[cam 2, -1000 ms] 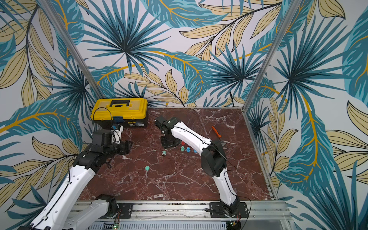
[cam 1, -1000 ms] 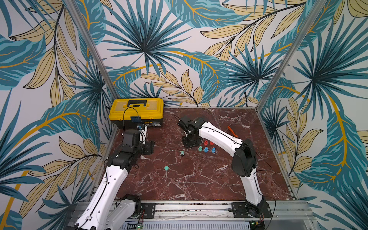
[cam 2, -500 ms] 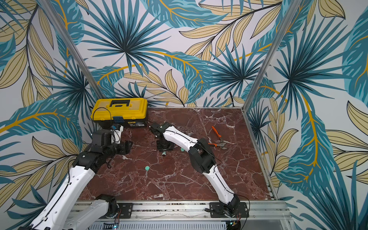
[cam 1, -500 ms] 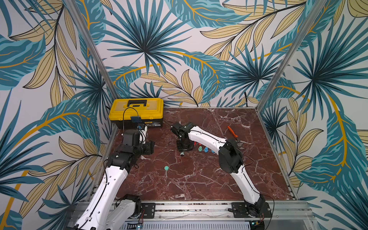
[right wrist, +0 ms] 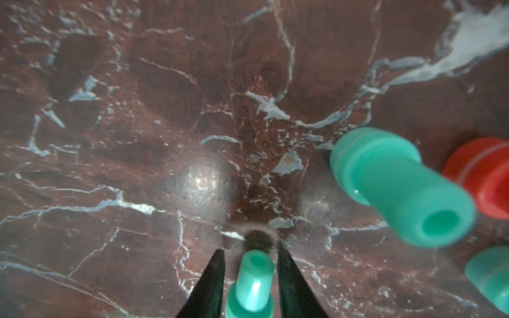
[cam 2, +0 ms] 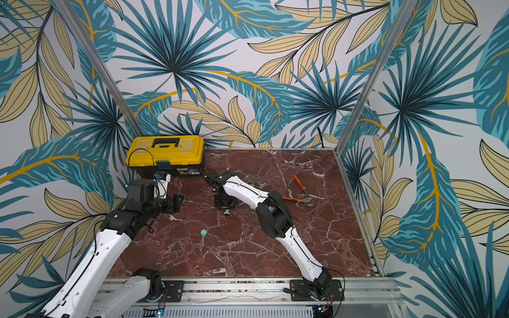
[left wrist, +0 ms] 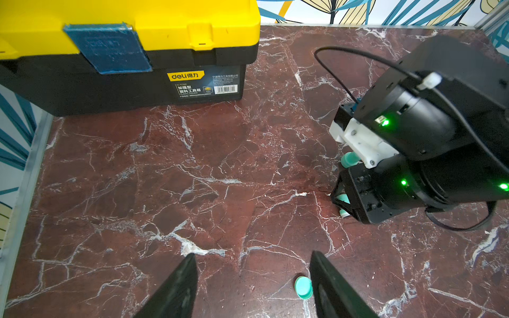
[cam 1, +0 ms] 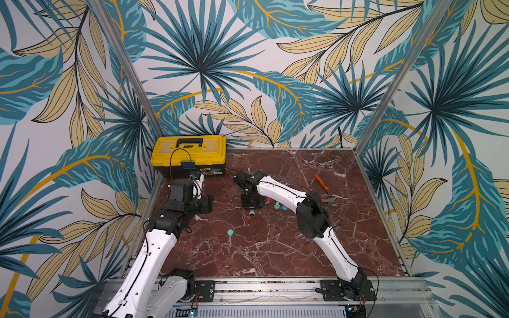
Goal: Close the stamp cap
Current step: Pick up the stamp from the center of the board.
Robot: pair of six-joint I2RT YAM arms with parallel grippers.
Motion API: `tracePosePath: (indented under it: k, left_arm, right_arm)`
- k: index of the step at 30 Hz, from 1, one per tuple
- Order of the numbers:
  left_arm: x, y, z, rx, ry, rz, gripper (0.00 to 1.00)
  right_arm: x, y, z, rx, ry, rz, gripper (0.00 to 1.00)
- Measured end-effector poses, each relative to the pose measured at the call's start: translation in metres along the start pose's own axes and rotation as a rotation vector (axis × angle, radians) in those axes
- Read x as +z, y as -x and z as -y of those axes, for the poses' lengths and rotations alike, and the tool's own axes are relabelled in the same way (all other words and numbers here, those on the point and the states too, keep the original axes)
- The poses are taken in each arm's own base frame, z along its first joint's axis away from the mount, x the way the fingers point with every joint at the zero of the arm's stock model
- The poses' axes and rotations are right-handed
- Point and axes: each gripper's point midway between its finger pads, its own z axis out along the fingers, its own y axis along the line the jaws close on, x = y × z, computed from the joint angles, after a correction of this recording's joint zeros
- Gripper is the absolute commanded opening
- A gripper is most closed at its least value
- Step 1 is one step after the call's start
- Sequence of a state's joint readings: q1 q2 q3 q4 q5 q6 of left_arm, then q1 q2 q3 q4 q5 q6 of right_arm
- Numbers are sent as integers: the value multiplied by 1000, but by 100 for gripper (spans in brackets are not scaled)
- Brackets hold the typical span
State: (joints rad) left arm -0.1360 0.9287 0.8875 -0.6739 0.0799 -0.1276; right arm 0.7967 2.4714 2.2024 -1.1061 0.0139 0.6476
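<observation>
Top views show the marble counter [cam 1: 275,247] with the job not yet done: cap and stamp lie apart on it. The yellow toolbox [cam 1: 190,150] sits at the back corner, and orange pliers [cam 1: 324,190] lie toward the right arm's side; neither looks needed.

The right pincer [right wrist: 250,247] is down over the uncapped teal stamp [cam 1: 251,212], near mid-counter and just beside a short row of other stamps [cam 1: 276,205]. The teal cap [cam 1: 230,232] lies alone, nearer the front edge. As I read it, the stamp is being secured first. Fetching the cap, lining it up and pressing it on all remain.

The right wrist view gives what the top views hide. The jaws stand narrow on either side of the stamp, with thin slivers of counter between at the tips, so I cannot tell whether they grip it.

The left wrist view shows the left pincer [left wrist: 252,254] with jaws well apart and holding nothing. The cap lies on the counter beyond, close by one finger's inner edge.

The top views and the left wrist view show cap and stamp together.
</observation>
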Motion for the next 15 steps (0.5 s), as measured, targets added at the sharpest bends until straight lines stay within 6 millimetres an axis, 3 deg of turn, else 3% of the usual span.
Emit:
tracePosePath:
  k: [15]
  left_arm:
    - [0, 0, 2, -1, -9, -1, 67]
  right_arm:
    - [2, -8, 3, -11, -9, -37, 15]
